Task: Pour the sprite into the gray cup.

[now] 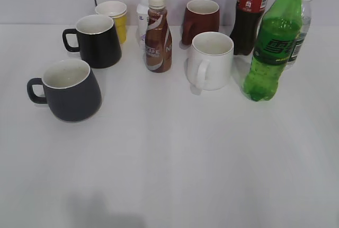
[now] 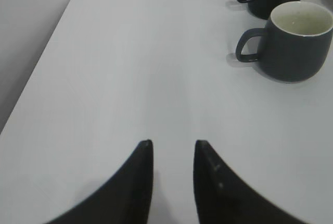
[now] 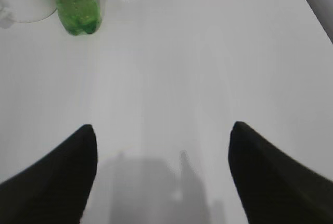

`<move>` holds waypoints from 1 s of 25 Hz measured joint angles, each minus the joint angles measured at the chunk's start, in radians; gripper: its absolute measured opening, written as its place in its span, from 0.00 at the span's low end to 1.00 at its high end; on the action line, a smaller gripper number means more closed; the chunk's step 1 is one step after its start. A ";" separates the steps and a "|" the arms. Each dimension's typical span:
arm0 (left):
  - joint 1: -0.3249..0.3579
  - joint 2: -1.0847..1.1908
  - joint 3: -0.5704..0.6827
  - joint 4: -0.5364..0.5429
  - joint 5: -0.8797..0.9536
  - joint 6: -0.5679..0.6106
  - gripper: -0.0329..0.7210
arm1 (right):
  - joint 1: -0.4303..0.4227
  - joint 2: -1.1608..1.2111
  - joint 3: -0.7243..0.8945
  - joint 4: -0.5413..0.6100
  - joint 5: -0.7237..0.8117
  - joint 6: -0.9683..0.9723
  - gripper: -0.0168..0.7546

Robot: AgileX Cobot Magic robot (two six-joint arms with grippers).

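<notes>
The task was found at its opening step: nothing had been grasped and no pouring was under way. The sprite (image 1: 274, 42) was observed standing upright at the right of the table (image 1: 175, 164), with a green cap on its neck, just beside the white mug (image 1: 210, 60) and in front of the cola bottle (image 1: 249, 13). The gray cup (image 1: 69, 90) was noted at the front left, upright, its handle turned to the left, well apart from the sprite; its inside appeared empty. The black mug (image 1: 97, 40) stood just behind it.

The right gripper (image 3: 162, 130) was seen with its fingers spread wide over bare table, holding nothing. The left gripper (image 2: 173, 145) was seen with a narrow gap between its fingers, also holding nothing.

It was judged that an approach to the sprite's body was called for next, followed by a firm grasp, and that the cap would need attention before any pour.
</notes>
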 joint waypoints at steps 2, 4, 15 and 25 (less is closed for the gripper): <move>0.000 0.000 0.000 0.000 0.000 0.000 0.33 | 0.000 0.000 0.000 0.000 0.000 0.000 0.78; 0.000 0.000 0.000 0.000 0.000 0.000 0.33 | 0.000 0.000 0.000 0.000 0.000 0.000 0.78; 0.000 0.000 -0.004 -0.032 -0.008 0.000 0.33 | 0.000 0.000 0.000 0.000 0.000 0.000 0.78; 0.000 0.131 0.026 -0.087 -0.795 0.000 0.33 | 0.000 0.000 0.000 0.000 0.000 0.000 0.78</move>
